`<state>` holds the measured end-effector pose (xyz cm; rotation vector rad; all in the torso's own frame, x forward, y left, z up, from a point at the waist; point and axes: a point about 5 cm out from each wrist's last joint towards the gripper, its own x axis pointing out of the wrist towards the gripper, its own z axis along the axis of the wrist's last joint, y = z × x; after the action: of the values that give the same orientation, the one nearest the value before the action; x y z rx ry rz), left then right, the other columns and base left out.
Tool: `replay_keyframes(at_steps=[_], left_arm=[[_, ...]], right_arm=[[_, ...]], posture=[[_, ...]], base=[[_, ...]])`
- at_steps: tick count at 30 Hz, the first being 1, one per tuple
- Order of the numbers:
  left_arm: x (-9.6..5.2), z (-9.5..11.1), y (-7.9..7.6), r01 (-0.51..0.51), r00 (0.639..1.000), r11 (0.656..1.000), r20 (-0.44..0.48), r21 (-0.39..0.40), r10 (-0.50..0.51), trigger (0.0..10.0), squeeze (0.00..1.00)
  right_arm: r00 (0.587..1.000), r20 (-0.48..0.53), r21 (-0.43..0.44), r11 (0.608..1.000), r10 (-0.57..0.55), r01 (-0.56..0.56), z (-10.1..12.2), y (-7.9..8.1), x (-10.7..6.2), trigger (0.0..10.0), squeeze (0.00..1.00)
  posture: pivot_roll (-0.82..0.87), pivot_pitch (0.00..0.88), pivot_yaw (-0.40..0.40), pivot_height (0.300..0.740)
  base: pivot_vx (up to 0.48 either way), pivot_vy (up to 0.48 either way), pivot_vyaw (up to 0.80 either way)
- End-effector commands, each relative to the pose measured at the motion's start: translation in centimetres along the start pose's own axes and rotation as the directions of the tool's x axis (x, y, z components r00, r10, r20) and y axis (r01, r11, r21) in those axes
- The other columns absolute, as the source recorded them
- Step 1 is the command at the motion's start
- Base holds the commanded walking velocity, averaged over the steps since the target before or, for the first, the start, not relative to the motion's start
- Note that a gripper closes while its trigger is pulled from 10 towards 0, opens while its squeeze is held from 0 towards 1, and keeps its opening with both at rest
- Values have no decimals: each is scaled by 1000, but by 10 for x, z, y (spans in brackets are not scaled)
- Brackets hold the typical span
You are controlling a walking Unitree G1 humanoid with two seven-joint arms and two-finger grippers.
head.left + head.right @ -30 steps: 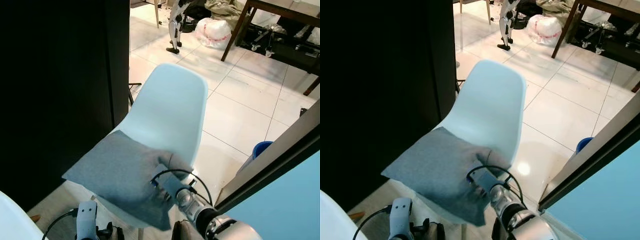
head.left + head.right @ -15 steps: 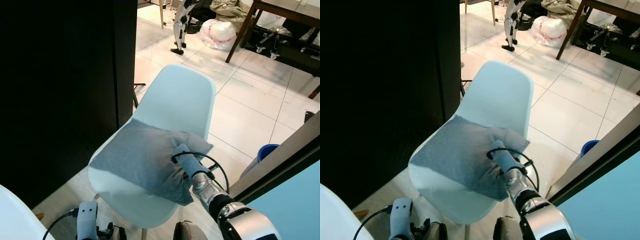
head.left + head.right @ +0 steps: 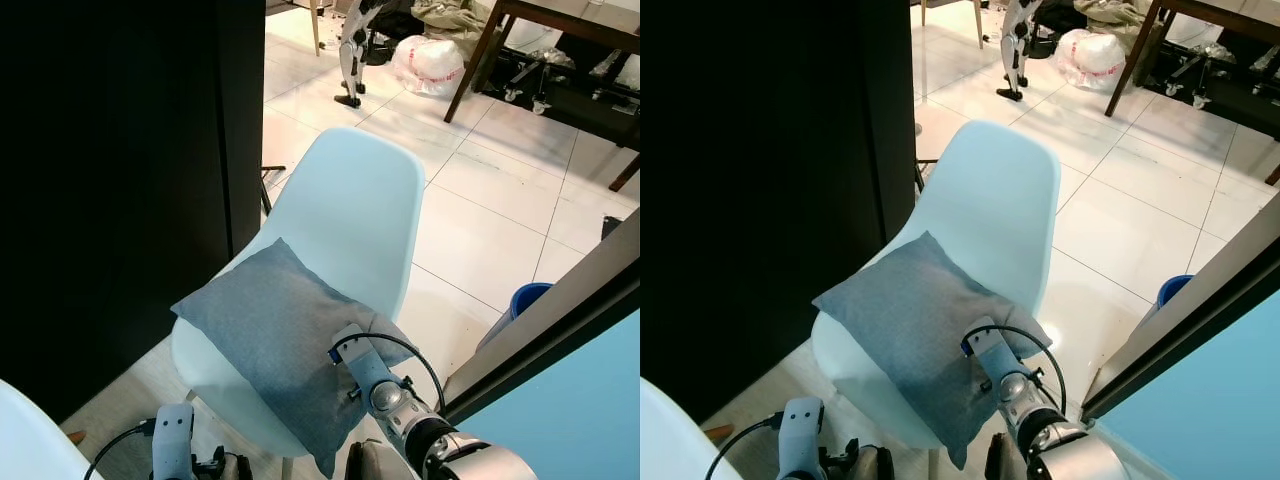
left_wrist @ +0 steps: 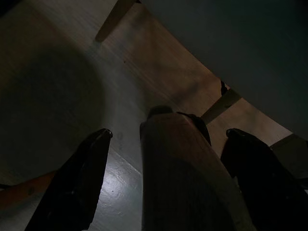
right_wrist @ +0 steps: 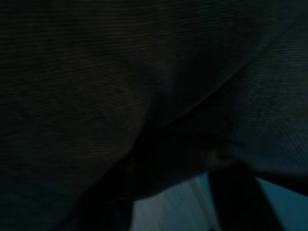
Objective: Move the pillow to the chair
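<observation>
Left eye view: the pillow [image 3: 272, 340] is lying on the chair [image 3: 350, 215] seat, its near corner overhanging. The right gripper [image 3: 345, 345] is seemingly pinching the pillow's right side, though its fingers are hidden. Releasing comes next. The left gripper [image 4: 166, 144] is hanging spread apart below the chair; a blue bucket [image 3: 522, 297] is sitting off to the right.

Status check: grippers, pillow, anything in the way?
Right gripper at pillow's right side. Pillow lies on chair seat. Left gripper open, idle low. Nothing blocking.
</observation>
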<state>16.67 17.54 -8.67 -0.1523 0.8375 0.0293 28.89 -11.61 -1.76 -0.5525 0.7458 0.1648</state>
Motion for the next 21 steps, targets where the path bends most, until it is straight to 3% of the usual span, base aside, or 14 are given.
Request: replay_keyframes(at_steps=[1, 8, 9, 10, 11, 16, 17, 21], left_arm=[[-17, -55, -9, 17, 977, 999, -210, -40, -25, 10000, 0], [-16, -52, -8, 13, 978, 999, -205, -41, -21, 10000, 0], [-15, -51, -8, 8, 979, 999, -202, -48, -17, 10000, 0], [-15, -51, -8, 8, 979, 999, -202, -48, -17, 10000, 0], [-15, -50, -7, 3, 980, 999, -199, -54, -13, 10000, 0], [-14, -48, -6, -1, 980, 998, -197, -56, -10, 10000, 0], [-13, -47, -6, -1, 981, 998, -196, -56, -10, 10000, 0], [-13, -45, -5, -3, 981, 998, -194, -55, -8, 10000, 0]], right_arm=[[999, 35, 21, 1000, 5, -6, 8, 0, 0, 10000, 1000], [996, 82, 18, 999, -35, 34, 21, -11, 1, 10000, 1000], [990, 112, 41, 996, -85, 81, 31, -26, 2, 10000, 1000], [990, 112, 41, 996, -85, 81, 31, -26, 2, 10000, 1000], [986, 127, 59, 993, -111, 105, 38, -37, 2, 10000, 1000], [985, 133, 42, 993, -114, 109, 42, -46, 2, 10000, 1000], [985, 133, 41, 993, -111, 106, 42, -48, 2, 10000, 0], [984, 109, 41, 990, -140, 136, 40, -55, 2, 10000, 0]], posture=[[109, 118, -134, 622], [108, 105, -137, 622], [108, 98, -140, 622], [108, 98, -140, 622], [108, 95, -141, 622], [103, 87, -140, 622], [102, 84, -143, 622], [97, 76, -145, 622]], base=[[0, 0, 0], [0, 0, 0], [0, 0, 0], [0, 0, 0], [0, 0, 0], [0, 0, 0], [0, 0, 0], [0, 0, 0]])
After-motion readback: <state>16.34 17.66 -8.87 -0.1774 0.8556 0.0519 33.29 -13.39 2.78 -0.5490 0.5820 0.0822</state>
